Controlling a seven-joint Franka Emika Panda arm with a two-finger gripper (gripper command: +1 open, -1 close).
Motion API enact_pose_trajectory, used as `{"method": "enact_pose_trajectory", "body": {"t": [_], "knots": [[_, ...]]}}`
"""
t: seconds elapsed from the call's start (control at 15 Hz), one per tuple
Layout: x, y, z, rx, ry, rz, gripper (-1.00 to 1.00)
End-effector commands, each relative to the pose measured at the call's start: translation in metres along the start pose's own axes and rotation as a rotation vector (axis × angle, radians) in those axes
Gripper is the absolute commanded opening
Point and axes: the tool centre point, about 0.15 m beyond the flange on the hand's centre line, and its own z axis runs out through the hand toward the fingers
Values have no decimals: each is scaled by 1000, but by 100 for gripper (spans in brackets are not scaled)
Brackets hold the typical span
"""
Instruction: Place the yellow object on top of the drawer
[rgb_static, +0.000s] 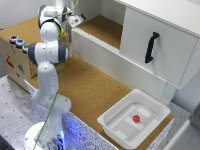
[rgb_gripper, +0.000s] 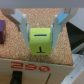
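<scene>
Cardboard box with coloured pots stood at the exterior view's left. Arm reached up over the cork-topped box at the left. Tool was clamped on the yellow object above the cork bench. White tub with small red piece lay at the right.

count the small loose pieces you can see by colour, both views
yellow: 1, the yellow object, between the jaws in the wrist view
red: 1, the small piece in the white tub
purple: 1, the block beside the yellow one
total: 3
</scene>
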Motion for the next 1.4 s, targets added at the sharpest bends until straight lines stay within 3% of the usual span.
{"method": "enact_pose_trajectory", "body": {"t": [0.0, 0.13, 0.33, 0.53, 0.6, 1.07, 1.2, 1.33], "knots": [[5, -3, 6, -11, -8, -22, -100], [13, -4, 6, -31, 10, -60, -100], [21, -15, 16, 4, -5, -110, -100], [26, -18, 19, -2, -5, -107, -100], [26, -14, 16, -3, -9, -102, 100], [30, -12, -20, -50, 5, -69, 100], [31, -24, -33, -41, -12, -93, 100], [30, -36, -36, -67, -78, -112, 100]]}}
